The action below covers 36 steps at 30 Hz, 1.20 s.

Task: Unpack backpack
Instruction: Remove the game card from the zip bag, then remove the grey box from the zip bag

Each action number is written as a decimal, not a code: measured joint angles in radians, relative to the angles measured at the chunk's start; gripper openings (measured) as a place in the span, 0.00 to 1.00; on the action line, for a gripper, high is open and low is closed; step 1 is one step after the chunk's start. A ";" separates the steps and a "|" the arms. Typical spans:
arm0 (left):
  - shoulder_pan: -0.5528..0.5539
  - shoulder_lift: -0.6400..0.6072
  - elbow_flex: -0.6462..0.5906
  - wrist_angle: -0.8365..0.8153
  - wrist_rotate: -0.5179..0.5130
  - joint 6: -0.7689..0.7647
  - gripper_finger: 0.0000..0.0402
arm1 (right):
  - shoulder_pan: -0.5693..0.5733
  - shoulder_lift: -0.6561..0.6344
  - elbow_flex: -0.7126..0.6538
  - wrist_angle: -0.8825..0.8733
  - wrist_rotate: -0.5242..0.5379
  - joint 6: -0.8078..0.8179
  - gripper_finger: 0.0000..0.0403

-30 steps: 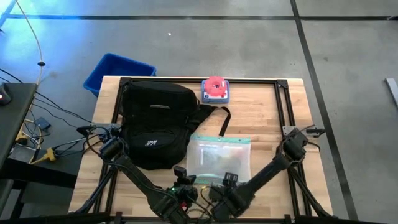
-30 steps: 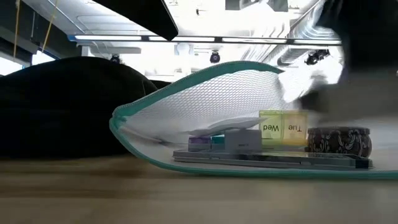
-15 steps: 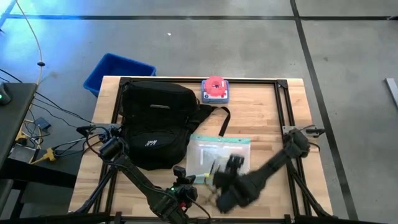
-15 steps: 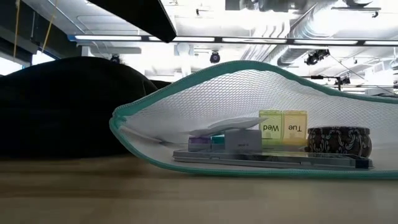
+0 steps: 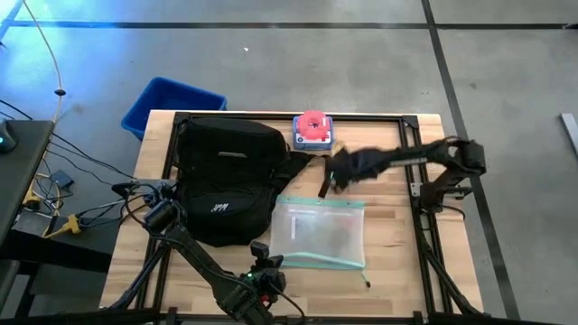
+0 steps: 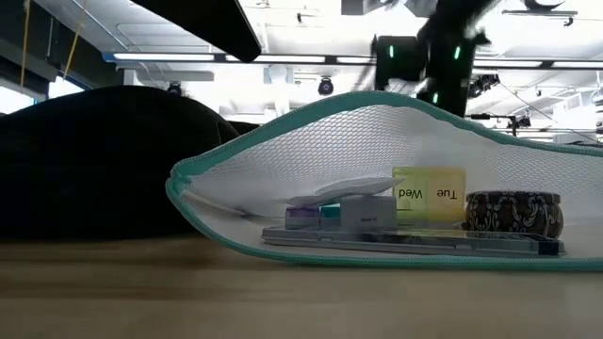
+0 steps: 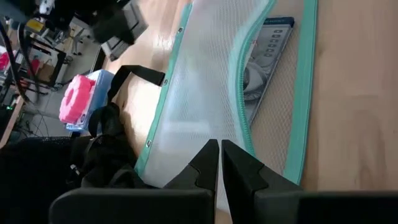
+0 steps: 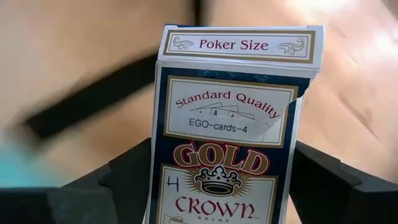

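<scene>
- right gripper (image 5: 339, 173) is clamped on a pack of poker cards (image 8: 230, 130), carried above the table beside the backpack strap (image 5: 322, 173), likely to set it aside.
- left gripper (image 7: 219, 163), fingers together, waits by the mesh pouch (image 5: 321, 233).
- pouch holds a pill box (image 6: 429, 196), a round tin (image 6: 513, 213) and flat items.
- the backpack (image 5: 226, 176) lies on the table's left half.

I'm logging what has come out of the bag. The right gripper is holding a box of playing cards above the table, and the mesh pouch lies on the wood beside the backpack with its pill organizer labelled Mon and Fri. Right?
Nearly. The pill organizer in the mesh pouch reads Wed and Tue, as the low view shows. Everything else is right.
</scene>
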 joint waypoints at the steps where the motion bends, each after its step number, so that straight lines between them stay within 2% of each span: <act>1: 0.002 0.000 0.000 0.000 0.000 0.000 0.00 | -0.060 -0.010 -0.031 0.048 -0.008 -0.020 0.70; 4: 0.011 0.000 0.000 0.002 -0.001 0.000 0.00 | -0.214 -0.009 -0.086 0.200 -0.052 -0.071 0.70; 8: 0.030 0.000 0.000 0.015 0.026 0.002 0.00 | -0.340 -0.004 -0.100 0.338 -0.131 -0.162 0.70; 9: 0.034 0.000 0.000 0.021 0.045 0.009 0.00 | -0.360 -0.004 -0.089 0.340 -0.140 -0.175 0.72; 12: 0.047 0.000 0.000 0.029 0.090 0.016 0.00 | -0.400 -0.004 -0.052 0.320 -0.136 -0.189 0.91; 13: 0.049 0.000 0.000 0.031 0.096 0.016 0.00 | -0.406 -0.005 -0.039 0.299 -0.134 -0.180 0.94; 14: 0.050 0.000 0.000 0.031 0.097 0.016 0.00 | -0.408 -0.005 -0.028 0.275 -0.135 -0.172 0.94; 17: 0.049 0.000 0.000 0.038 0.097 0.016 0.00 | -0.394 -0.005 0.002 0.219 -0.133 -0.207 0.85; 20: 0.043 0.000 0.000 0.053 0.105 0.017 0.00 | -0.332 -0.005 0.030 0.139 -0.133 -0.264 0.77; 24: 0.041 0.000 0.000 0.085 0.184 0.065 0.00 | -0.145 -0.040 0.031 0.037 -0.104 -0.308 0.74; 29: 0.040 0.003 0.001 0.150 0.219 0.134 0.04 | 0.259 -0.129 -0.006 0.030 -0.054 -0.201 0.73; 32: 0.043 0.004 0.001 0.156 0.211 0.166 0.08 | 0.547 -0.140 -0.019 0.153 -0.005 -0.097 0.73; 36: 0.065 0.004 0.001 0.156 0.200 0.168 0.11 | 0.873 -0.091 -0.059 0.515 0.051 -0.055 0.73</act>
